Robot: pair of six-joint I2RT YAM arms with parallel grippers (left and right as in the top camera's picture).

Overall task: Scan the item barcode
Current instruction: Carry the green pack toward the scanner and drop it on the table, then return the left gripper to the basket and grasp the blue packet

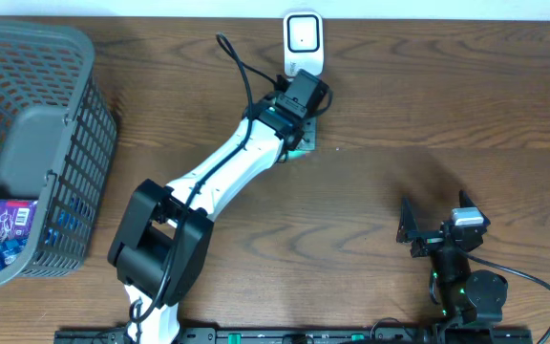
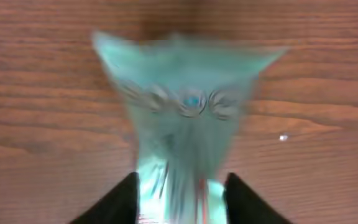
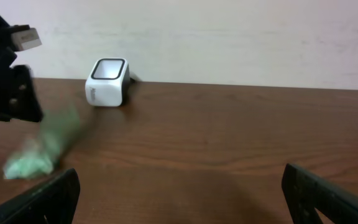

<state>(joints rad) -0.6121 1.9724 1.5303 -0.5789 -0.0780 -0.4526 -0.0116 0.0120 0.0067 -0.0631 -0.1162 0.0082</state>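
Brown wood-grain table point(image 1: 428, 105) carries a white scanner point(image 1: 303, 38) beside a pale wall point(image 3: 229, 37).

Overhead: even, diffuse light, sharp throughout, no glare on the wooden table point(image 1: 428, 115). Only soft shadows beside the left arm point(image 1: 227, 167) and the basket point(image 1: 84, 162). Left wrist: mint-green packet point(image 2: 185, 124) heavily blurred, print unreadable, wood grain behind it a bit soft. Right wrist: same packet is a green smear, barcode scanner point(image 3: 107, 82) reasonably crisp, wall point(image 3: 229, 37) bright, slightly washed out.
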